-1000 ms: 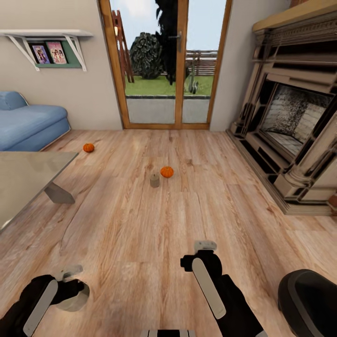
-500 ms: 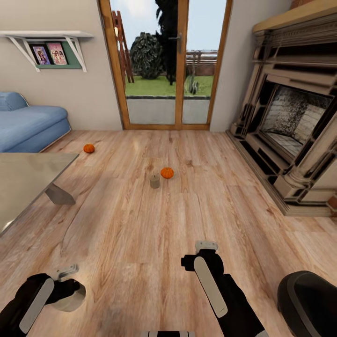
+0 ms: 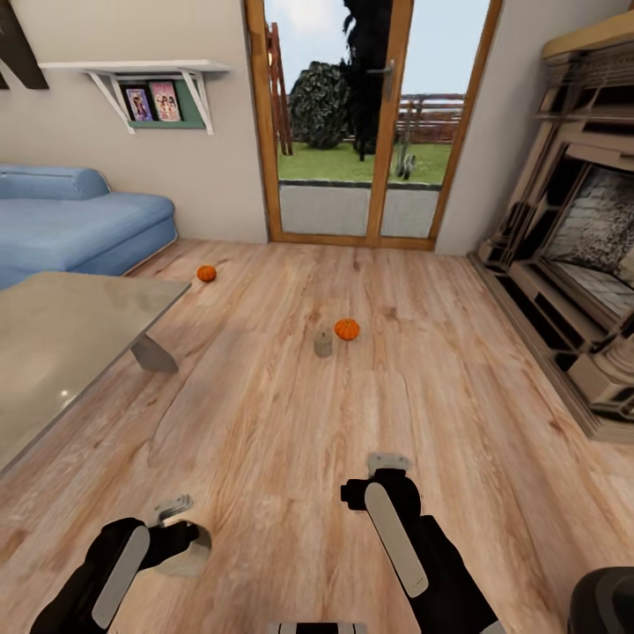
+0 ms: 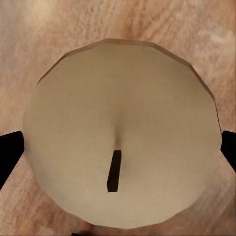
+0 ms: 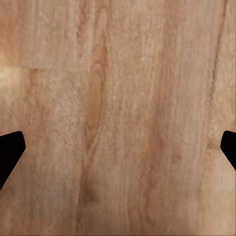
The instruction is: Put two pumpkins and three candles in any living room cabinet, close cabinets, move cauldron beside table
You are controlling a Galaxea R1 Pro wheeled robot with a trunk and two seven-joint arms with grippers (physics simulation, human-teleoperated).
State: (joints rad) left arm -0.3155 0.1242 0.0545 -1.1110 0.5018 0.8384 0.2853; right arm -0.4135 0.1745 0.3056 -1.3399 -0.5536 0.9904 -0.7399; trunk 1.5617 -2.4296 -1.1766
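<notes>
Your left jaws (image 4: 118,147) were pinching a candle (image 4: 120,132): in the left wrist view its pale round top with the dark wick sat squarely between the two dark fingertips (image 4: 10,150), one at each flank. In the head view the same candle (image 3: 187,553) hung at the end of the left arm, low over the wood floor (image 3: 291,440). Your right jaws (image 5: 118,147) were spread wide with nothing between them, just bare floorboards under the right wrist camera; in the head view the right gripper (image 3: 387,464) pointed forward over the floor.

So I judged you were in the gathering step: one candle in hand, nothing yet stowed, as far as these views showed. Ahead of the right gripper, well apart from it, a second candle (image 3: 323,344) stood upright on the floor with a pumpkin (image 3: 347,329) just beside it. The other pumpkin (image 3: 206,274) lay farther off, near the far corner of the table (image 3: 62,343) and the blue sofa (image 3: 79,224).

The next move called for rolling forward until that candle and pumpkin were within the free right arm's reach, then lowering the open jaws around one of them. You'd also need to find the cabinet, and the third candle too. A dark rounded shape (image 3: 603,603) at the lower right may have been the cauldron; I couldn't tell.
</notes>
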